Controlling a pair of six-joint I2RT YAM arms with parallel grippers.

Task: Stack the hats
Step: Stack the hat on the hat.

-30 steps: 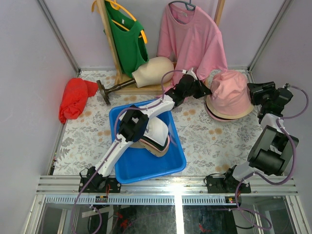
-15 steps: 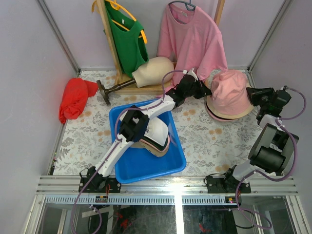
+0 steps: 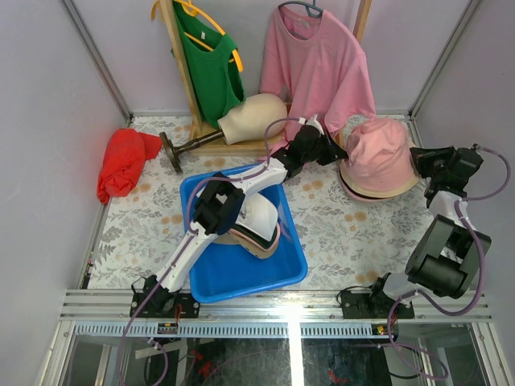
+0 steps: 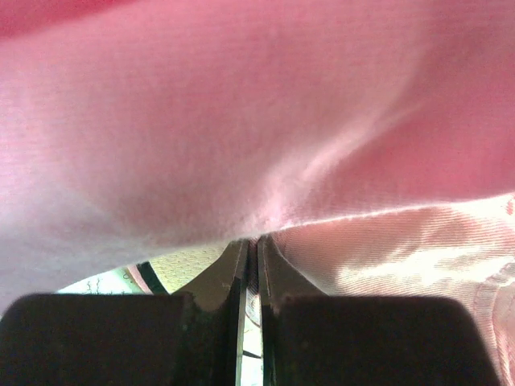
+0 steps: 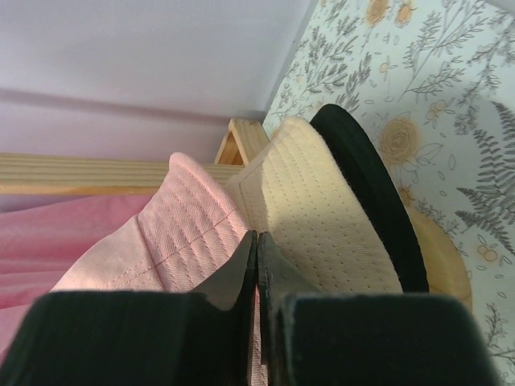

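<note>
while both are pressed together, left tool (image 3: 336, 152) and right tool (image 3: 418, 158) flank pink hat (image 3: 380, 153), touching its brim

The flowery table (image 3: 338, 217) holds a red cloth (image 3: 122, 165) at 10 o'clock, a head (image 3: 253, 117) at 12, hats (image 3: 378, 157) at 2 and a blue tray (image 3: 294, 269) at 6.

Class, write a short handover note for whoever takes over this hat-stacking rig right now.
Left gripper: shut on the pink hat, at its tray-side brim.
Right gripper: shut on the opposite brim.
Hats: the pink hat tops a cream hat, black hat and tan hat on the table. A white cap lies on other caps in the blue tray.
Done: two piles.
Left: join them into one stack.
</note>
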